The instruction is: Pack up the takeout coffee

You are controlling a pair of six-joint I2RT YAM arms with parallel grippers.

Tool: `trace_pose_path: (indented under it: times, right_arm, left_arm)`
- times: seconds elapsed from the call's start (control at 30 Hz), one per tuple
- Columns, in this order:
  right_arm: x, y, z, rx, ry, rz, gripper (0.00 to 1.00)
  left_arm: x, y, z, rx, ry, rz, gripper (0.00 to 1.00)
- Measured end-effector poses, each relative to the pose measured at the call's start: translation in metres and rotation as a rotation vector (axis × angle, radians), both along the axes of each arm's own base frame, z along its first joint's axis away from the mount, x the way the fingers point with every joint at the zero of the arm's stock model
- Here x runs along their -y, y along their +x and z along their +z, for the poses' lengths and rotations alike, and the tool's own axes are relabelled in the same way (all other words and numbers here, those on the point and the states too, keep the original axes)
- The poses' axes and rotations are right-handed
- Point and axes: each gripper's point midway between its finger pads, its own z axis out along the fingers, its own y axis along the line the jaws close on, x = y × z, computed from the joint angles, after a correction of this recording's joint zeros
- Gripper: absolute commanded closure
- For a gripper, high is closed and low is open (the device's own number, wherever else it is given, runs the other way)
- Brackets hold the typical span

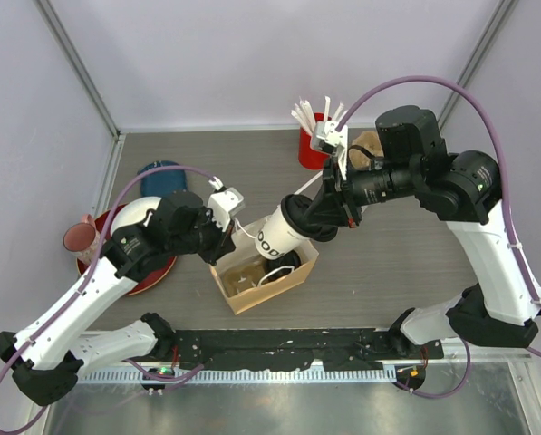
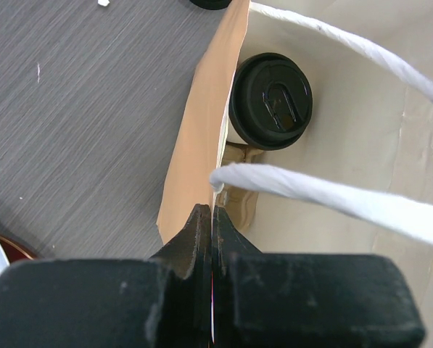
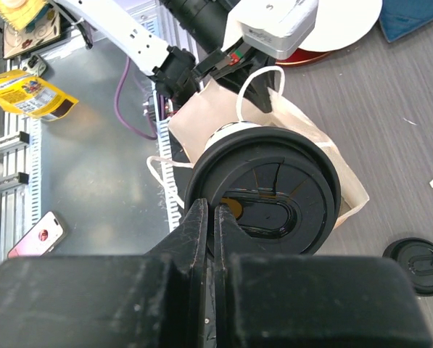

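Our left pincer (image 2: 211, 217) is pressed together on the wall edge of the brown paper bag (image 2: 194, 145). Our right pincer (image 3: 211, 215) pinches the rim of the black lid (image 3: 263, 181) of one takeout coffee cup (image 1: 277, 236), tilted over the bag's mouth. The other lidded cup (image 2: 270, 101) sits inside the bag on the table (image 1: 397, 263).

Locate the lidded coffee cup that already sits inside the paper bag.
In the left wrist view, the lidded cup sits inside the paper bag, close to the wall whose rim the left gripper pinches.
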Motion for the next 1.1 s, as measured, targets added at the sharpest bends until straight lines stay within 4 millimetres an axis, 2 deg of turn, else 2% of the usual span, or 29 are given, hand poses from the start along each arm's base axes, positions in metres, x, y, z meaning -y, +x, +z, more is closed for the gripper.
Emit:
trace_pose_path:
  times: [0.17,0.43,0.9,1.1]
  right_arm:
    - [-0.001,-0.008,-0.002,-0.014,-0.011,0.023,0.99]
    - [0.005,-0.007,0.001,0.005,-0.022,-0.011,0.99]
    - [0.036,-0.005,0.016,0.074,-0.016,-0.176,0.99]
    - [0.032,-0.005,0.003,0.05,-0.043,-0.152,0.99]
  left_arm:
    - [-0.001,0.001,0.0,-0.002,-0.002,0.002,1.0]
    - [0.001,-0.001,0.0,-0.008,-0.008,-0.011,1.0]
    - [0.003,-0.004,0.001,0.0,-0.008,-0.048,1.0]
    - [0.002,-0.004,0.002,-0.001,-0.009,-0.047,1.0]
